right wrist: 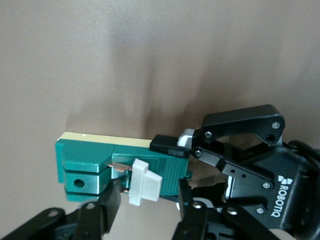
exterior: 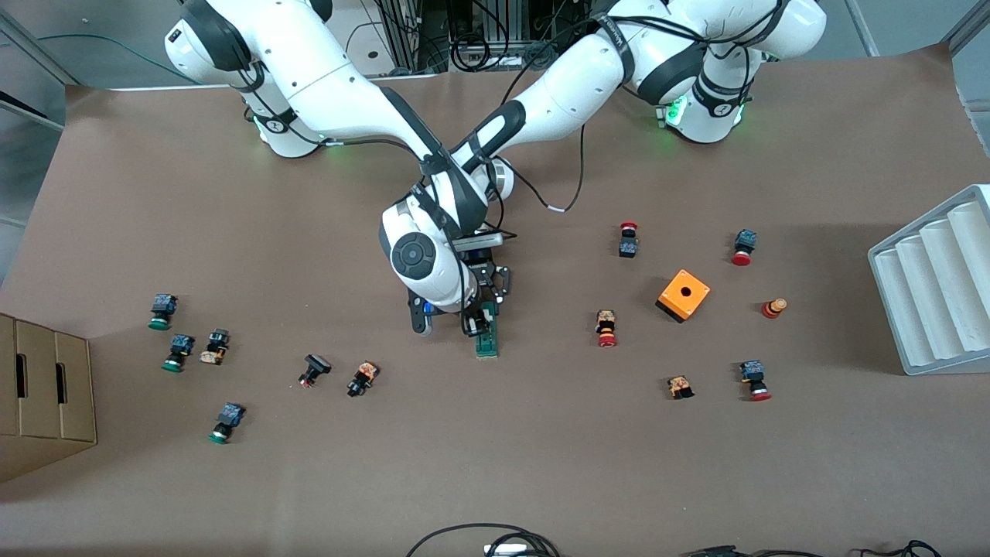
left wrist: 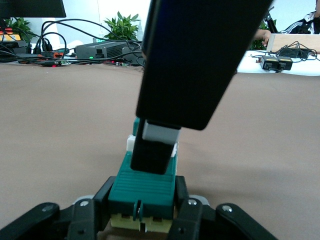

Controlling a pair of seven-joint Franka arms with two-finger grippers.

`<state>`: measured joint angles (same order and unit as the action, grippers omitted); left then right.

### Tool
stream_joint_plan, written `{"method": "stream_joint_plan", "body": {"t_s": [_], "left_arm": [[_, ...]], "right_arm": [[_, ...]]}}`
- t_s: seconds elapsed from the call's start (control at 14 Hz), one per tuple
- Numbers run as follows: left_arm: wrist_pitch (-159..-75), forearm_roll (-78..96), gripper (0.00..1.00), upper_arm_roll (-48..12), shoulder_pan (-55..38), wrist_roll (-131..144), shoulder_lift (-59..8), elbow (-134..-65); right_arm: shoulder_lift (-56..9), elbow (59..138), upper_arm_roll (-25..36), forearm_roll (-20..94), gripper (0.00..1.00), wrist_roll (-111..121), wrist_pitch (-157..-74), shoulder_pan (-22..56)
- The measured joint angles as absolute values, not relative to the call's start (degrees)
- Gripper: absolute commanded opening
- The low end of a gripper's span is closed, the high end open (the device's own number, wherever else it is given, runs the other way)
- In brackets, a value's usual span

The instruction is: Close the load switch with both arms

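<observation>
Near the middle of the brown paper-covered table (exterior: 232,480), well away from every edge, lies the load switch (exterior: 487,340), a slim green rectangular block with a ribbed middle and a small white sliding handle (right wrist: 144,182). Both arms reach in from the top edge and meet over it. The right gripper (right wrist: 150,196), coming from the arm based toward the view's left, straddles the white handle with a finger on each side; whether it has clamped yet cannot be told. The left gripper (left wrist: 142,205) is clenched on the switch's end, its black fingers (left wrist: 187,210) pressed against the green sides.
</observation>
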<state>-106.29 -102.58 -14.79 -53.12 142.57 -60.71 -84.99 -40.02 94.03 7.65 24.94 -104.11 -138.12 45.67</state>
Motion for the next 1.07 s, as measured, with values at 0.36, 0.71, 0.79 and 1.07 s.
{"method": "stream_joint_plan", "body": {"t_s": [0.36, 0.71, 0.79, 1.07], "left_arm": [[-106.29, -102.58, 0.51, -14.79, -53.12, 142.57, -60.71, -84.99], [-106.29, -102.58, 0.51, -14.79, -53.12, 142.57, -60.71, -84.99], [-106.29, -102.58, 0.51, -14.79, -53.11, 142.57, -60.71, -84.99], [-106.29, -102.58, 0.51, -14.79, -53.11, 142.57, -60.71, -84.98]], "right_arm": [[-40.02, 94.19, 7.61, 24.94, 0.5, -103.52, -139.42, 45.68], [-40.05, 94.73, 7.48, 24.94, 0.42, -102.0, -140.42, 45.72], [-40.06, 94.75, 7.45, 24.94, 0.41, -101.78, -140.47, 45.73], [-40.09, 94.76, 7.43, 24.94, 0.36, -100.53, -140.55, 45.75]]}}
